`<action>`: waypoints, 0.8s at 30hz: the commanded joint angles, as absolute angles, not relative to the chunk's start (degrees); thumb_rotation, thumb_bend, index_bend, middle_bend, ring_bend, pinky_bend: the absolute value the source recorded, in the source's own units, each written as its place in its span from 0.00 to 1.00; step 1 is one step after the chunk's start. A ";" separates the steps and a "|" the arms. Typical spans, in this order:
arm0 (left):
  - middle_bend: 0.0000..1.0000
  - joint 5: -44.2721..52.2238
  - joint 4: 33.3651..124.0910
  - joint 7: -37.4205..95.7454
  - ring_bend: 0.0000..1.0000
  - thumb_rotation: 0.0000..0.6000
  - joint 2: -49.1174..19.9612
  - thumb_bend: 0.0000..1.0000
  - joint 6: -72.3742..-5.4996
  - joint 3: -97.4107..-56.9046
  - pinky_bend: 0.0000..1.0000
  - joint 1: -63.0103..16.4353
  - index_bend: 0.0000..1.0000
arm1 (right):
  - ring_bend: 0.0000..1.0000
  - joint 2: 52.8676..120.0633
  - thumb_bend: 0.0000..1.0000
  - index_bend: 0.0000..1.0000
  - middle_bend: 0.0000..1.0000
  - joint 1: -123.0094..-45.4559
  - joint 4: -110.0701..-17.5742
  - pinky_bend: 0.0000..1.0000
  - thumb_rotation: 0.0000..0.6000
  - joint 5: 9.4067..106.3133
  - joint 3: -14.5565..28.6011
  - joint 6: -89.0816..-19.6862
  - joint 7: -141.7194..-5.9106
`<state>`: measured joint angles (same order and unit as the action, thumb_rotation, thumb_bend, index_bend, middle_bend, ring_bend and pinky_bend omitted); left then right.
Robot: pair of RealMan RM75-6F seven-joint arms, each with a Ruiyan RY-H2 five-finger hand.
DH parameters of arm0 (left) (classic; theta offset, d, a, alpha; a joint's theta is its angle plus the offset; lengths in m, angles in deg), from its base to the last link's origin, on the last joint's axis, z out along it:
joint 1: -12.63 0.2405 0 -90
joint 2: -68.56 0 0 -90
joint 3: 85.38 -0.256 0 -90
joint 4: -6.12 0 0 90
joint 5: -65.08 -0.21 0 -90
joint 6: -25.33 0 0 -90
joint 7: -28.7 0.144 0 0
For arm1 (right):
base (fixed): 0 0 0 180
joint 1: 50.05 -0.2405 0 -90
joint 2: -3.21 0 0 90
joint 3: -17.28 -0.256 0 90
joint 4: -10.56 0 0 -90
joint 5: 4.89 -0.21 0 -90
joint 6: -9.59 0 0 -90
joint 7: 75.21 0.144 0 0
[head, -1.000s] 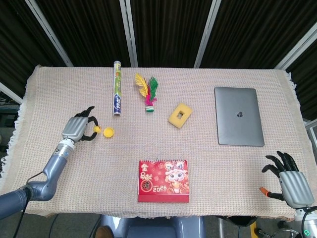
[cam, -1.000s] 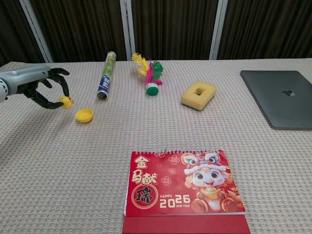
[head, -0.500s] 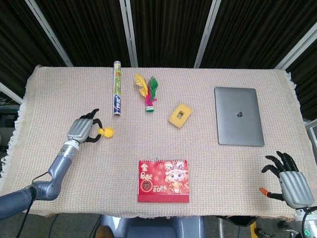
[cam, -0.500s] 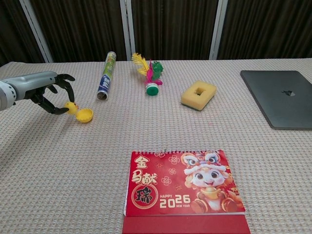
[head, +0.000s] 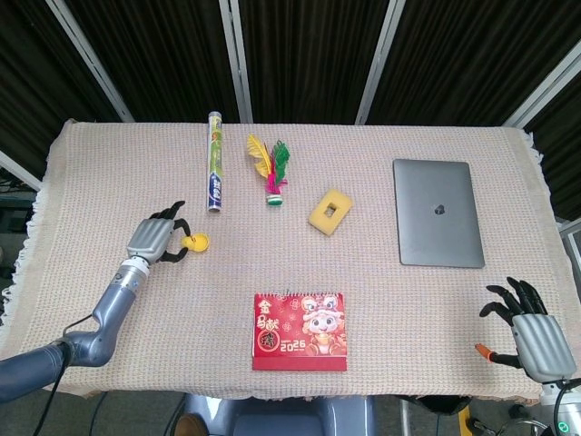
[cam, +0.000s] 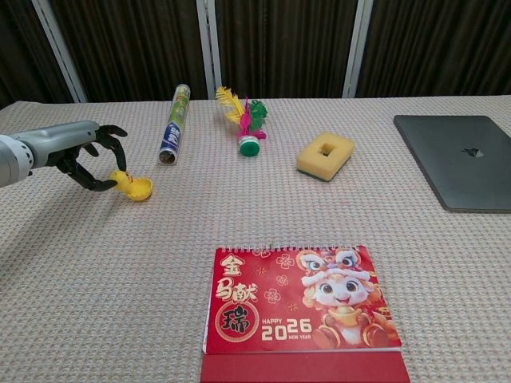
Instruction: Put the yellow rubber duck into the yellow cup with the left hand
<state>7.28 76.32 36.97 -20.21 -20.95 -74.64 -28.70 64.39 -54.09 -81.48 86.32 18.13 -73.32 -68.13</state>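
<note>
Pinching hand: left hand (head: 152,238) grasps the yellow rubber duck (cam: 120,177) between its fingertips.
Duck: at the left rim of the yellow cup (cam: 140,190), touching it, whether inside cannot be told.
Cup: on the desk (head: 136,327), well left of the red calendar (head: 300,331).
Other hand: right hand (head: 536,336), far right of the calendar, released, fingers spread, holding nothing.

Open cloth is seen all around the yellow cup (cam: 140,189) except at its left rim, where the left hand (cam: 89,153) is placed. Behind it the tube (cam: 172,124) lies near; the calendar (cam: 299,305) stands well apart.
</note>
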 commanded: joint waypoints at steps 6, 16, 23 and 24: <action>0.00 7.78 75.53 37.03 0.11 1.00 -20.94 0.39 -20.63 -74.40 0.18 -29.08 0.49 | 0.00 64.37 0.03 0.45 0.19 -54.11 -81.53 0.00 1.00 86.26 18.14 -73.28 -68.08; 0.00 7.95 74.54 37.15 0.11 1.00 -21.80 0.39 -20.52 -74.34 0.18 -29.38 0.49 | 0.00 64.39 0.03 0.45 0.19 -54.12 -81.47 0.00 1.00 86.32 18.15 -73.33 -67.88; 0.00 8.15 73.78 37.04 0.11 1.00 -22.32 0.39 -20.45 -74.07 0.18 -29.60 0.49 | 0.00 64.35 0.03 0.45 0.19 -54.16 -81.51 0.00 1.00 86.30 18.17 -73.25 -67.70; 0.00 8.14 73.64 37.04 0.11 1.00 -22.40 0.39 -20.38 -74.05 0.18 -29.67 0.49 | 0.00 64.34 0.03 0.45 0.19 -54.16 -81.51 0.00 1.00 86.31 18.18 -73.24 -67.67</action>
